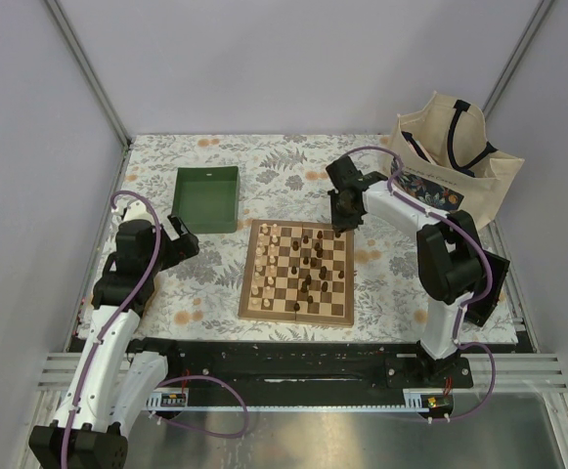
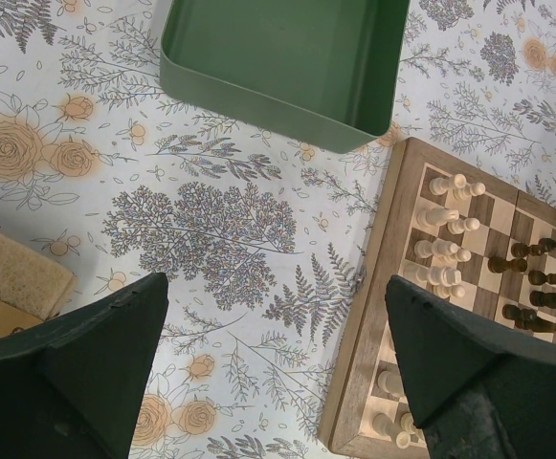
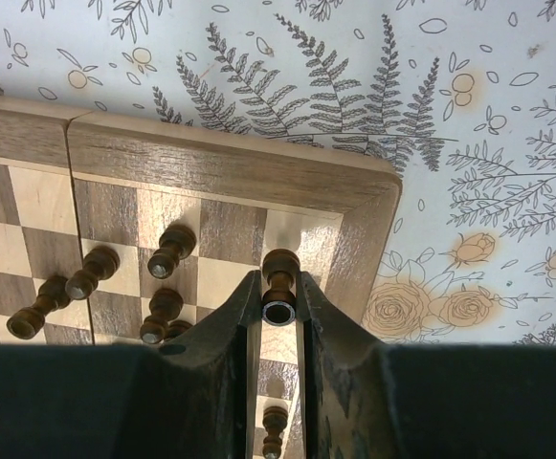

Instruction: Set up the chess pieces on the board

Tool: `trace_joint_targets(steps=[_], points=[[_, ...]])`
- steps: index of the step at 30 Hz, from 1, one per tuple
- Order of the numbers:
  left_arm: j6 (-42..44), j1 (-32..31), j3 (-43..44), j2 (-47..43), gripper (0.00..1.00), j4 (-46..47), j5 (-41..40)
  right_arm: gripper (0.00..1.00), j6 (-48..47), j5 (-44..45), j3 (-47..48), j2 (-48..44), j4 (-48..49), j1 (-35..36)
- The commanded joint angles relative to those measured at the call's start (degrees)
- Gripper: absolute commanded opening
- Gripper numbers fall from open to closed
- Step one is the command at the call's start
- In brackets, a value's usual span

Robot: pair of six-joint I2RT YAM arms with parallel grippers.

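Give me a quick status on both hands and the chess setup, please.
Right hand shut on dark piece near board corner. Left hand open, empty. Other dark pieces close alongside.

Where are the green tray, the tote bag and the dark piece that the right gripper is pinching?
green tray (image 1: 205, 195): top external view, on its bare floor.
tote bag (image 1: 423, 122): top external view, on its cream side wall.
dark piece (image 3: 279, 284): right wrist view, on its stem.
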Motion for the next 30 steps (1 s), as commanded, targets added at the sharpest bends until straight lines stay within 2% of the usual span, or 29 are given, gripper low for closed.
trace_joint_targets(steps=[1,19,23,27,29,30], points=[[0.6,0.1,0.6,-0.1,0.99,1.9,0.4,0.19,-0.7,2.8,1.8,0.0,-0.6,0.2],[0.6,0.1,0.6,-0.1,0.99,2.0,0.4,0.25,-1.0,2.3,3.6,3.2,-0.6,-0.7],[0.7,0.1,0.7,0.2,0.99,2.0,0.7,0.29,-1.4,2.3,3.7,2.7,-0.7,-0.7],[0.6,0.1,0.8,0.4,0.99,1.9,0.8,0.39,-1.7,2.0,3.6,2.3,-1.2,-0.8],[0.6,0.2,0.8,0.4,0.99,1.9,0.8,0.48,-1.8,1.6,3.8,2.1,-1.3,-0.7],[0.6,0.1,0.8,0.4,0.99,1.9,0.9,0.47,-2.0,1.5,4.1,2.0,-1.6,-0.7]])
